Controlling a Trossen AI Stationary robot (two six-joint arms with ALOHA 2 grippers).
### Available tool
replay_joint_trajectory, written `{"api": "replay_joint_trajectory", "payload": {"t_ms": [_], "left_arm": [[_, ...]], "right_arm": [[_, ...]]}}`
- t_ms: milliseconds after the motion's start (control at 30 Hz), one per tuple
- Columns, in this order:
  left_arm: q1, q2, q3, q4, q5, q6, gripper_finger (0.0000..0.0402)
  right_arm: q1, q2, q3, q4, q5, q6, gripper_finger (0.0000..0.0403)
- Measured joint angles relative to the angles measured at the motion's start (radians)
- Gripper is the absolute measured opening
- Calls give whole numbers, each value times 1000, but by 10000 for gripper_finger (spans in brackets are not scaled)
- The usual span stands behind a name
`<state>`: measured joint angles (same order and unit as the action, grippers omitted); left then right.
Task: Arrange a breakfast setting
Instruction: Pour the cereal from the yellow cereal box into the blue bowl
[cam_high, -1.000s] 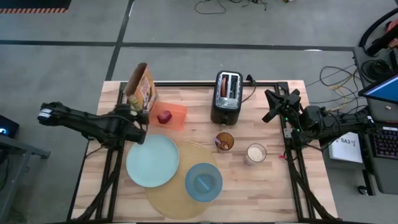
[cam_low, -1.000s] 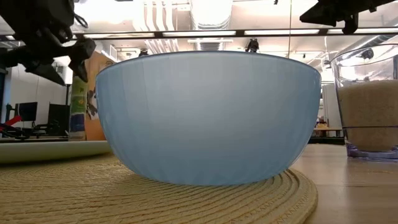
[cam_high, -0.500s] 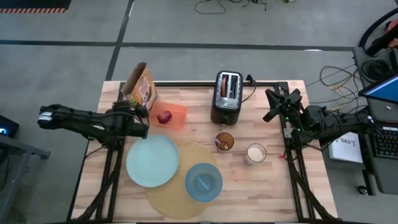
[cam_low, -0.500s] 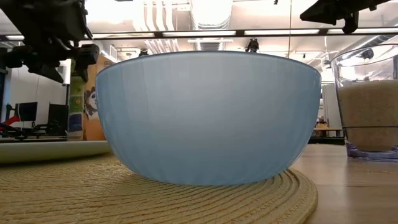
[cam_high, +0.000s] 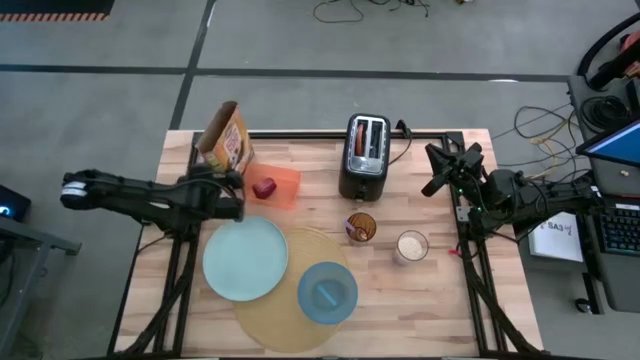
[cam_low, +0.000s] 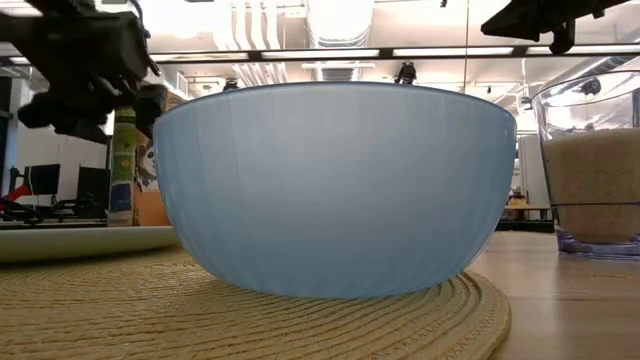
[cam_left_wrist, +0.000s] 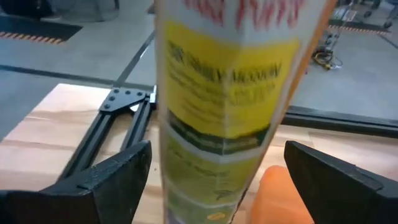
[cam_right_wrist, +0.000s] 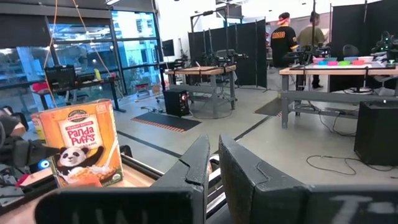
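My left gripper (cam_high: 236, 192) is open at the table's far left, its fingers standing on either side of the upright orange-and-yellow cereal box (cam_left_wrist: 227, 106), which stands on its base (cam_high: 225, 140). I cannot tell whether they touch it. The pale blue plate (cam_high: 245, 258) lies near it, its edge on the round tan placemat (cam_high: 285, 315). The blue bowl (cam_high: 327, 292) stands on the placemat. The red apple (cam_high: 264, 188) lies on an orange tray (cam_high: 285, 185). My right gripper (cam_high: 437, 172) is shut and empty, raised at the far right.
A black toaster (cam_high: 365, 155) stands at the far middle. A glass with something dark in it (cam_high: 361, 227) and a glass of pale grains (cam_high: 411, 245) stand right of the placemat. Bare wood lies at the near right.
My left gripper has gone from beside the plate toward the table's far edge and the cereal box, so that the box now stands between its open fingers. The right arm has kept still.
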<state>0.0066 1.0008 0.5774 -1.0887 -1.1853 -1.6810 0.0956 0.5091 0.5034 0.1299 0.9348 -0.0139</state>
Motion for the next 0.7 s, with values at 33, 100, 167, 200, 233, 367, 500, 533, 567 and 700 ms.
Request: {"api": "replay_joint_trajectory", "payload": {"t_ms": [33,100,167,200,233,367,500,533,567,700], "left_arm": [[6,0,-19,45,-21,31,347],[18,0,-60,139,-57,93,343],[30,0,-101,237,-79,158,339],[35,0,-124,287,-81,187,338],[39,0,-146,332,-81,214,337],[44,1,-233,486,-90,297,335],[44,1,-326,610,-108,313,335],[44,1,-348,638,-109,313,335],[44,1,-370,664,-111,314,335],[44,1,-447,811,-113,374,335]], "right_arm": [[0,0,0,0,0,0,27],[0,0,0,0,0,0,27],[0,0,0,0,0,0,27],[0,0,0,0,0,0,27],[0,0,0,0,0,2,27],[0,0,0,0,0,2,27],[0,0,0,1,0,3,27],[0,0,0,1,0,4,27],[0,0,0,1,0,5,27],[0,0,0,1,0,6,27]]}}
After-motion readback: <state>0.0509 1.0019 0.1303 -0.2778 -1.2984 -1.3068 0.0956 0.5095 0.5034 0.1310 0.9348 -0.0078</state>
